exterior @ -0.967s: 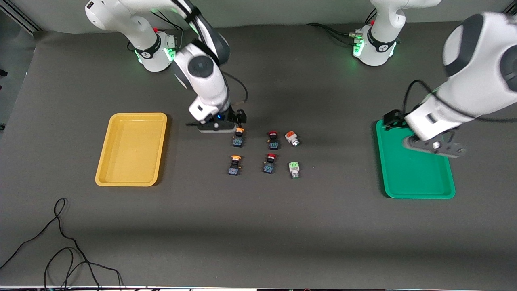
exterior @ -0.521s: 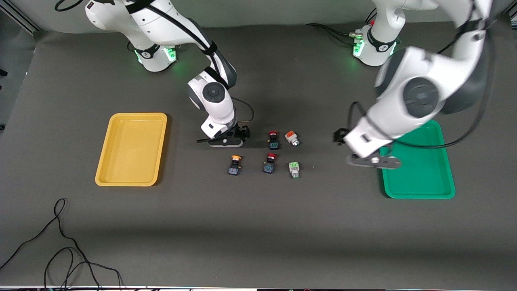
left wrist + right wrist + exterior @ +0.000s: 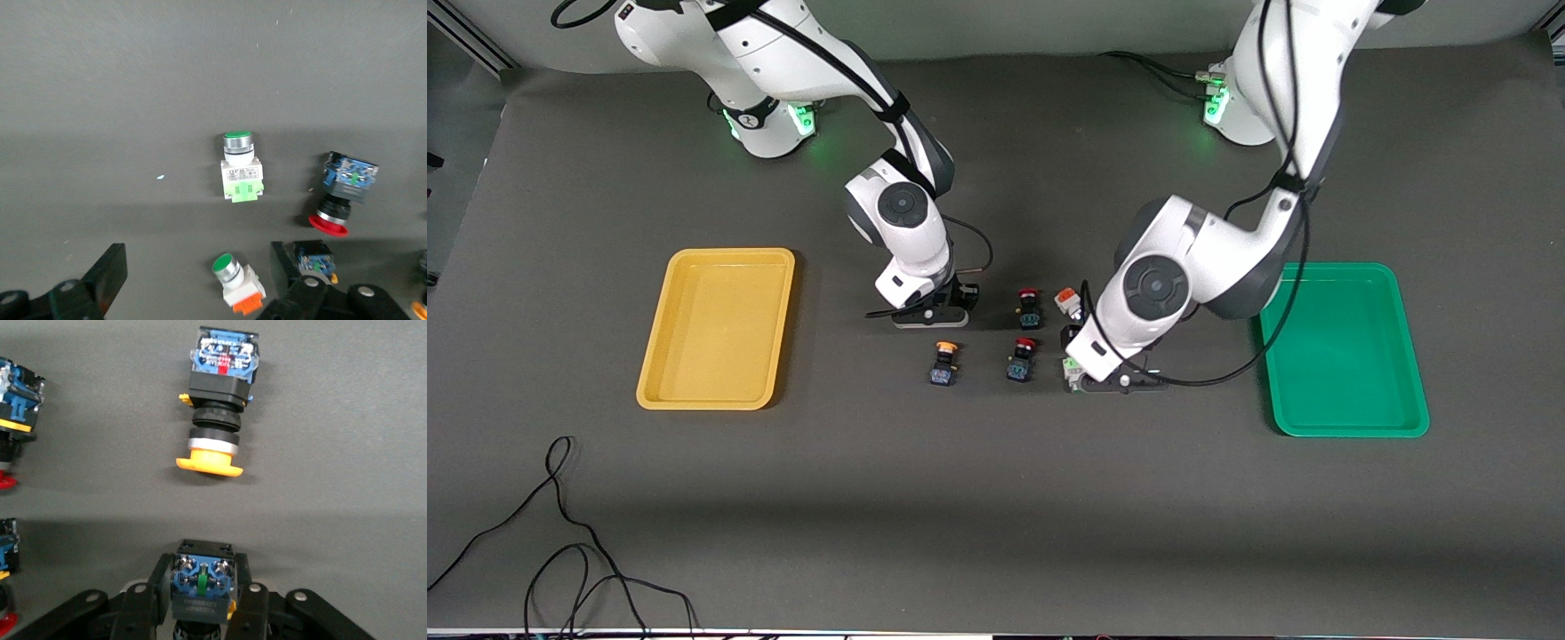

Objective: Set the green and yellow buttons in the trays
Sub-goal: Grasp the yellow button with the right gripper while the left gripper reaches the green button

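Two trays flanking the buttons: yellow tray (image 3: 716, 329) at frame left, empty. Right gripper (image 3: 930, 313) left of centre, clamped on a yellow-capped button (image 3: 201, 583). Second yellow-capped button (image 3: 943, 363) just below. Left gripper (image 3: 1116, 380) right of centre, jaws spread above green-capped button (image 3: 241, 167). Green tray (image 3: 1343, 348) at frame right, empty.

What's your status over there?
Right gripper shut on yellow button. Left gripper open, over green button. Red button close beside it.
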{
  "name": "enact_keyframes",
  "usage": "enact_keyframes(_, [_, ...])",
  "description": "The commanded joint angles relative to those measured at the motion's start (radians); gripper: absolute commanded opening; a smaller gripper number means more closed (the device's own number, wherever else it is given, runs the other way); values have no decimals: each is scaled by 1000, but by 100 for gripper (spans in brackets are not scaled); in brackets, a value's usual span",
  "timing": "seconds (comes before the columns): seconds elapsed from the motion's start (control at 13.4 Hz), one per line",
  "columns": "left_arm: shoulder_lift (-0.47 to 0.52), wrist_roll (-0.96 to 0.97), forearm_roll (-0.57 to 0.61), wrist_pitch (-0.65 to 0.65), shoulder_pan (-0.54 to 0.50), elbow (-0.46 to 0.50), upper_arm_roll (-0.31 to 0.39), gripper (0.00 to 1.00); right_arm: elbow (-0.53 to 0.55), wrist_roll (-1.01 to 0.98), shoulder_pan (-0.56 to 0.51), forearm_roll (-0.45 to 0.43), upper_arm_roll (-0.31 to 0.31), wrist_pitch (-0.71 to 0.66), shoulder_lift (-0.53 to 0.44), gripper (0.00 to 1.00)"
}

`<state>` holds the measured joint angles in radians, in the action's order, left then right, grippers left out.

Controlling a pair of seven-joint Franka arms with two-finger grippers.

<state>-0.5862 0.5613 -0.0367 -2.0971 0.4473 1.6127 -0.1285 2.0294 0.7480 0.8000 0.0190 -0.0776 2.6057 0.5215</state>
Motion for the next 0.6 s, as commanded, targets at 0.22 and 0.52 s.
enact_keyframes(0.22, [-118,68,-8,-127,44,-25,13,96,-167,-145,-15,18,-56,-474,-179,20])
enact_keyframes(0.52, [-168,72,-8,-195,57,-23,13,96,-172,-428,-15,22,-229,-614,-290,20])
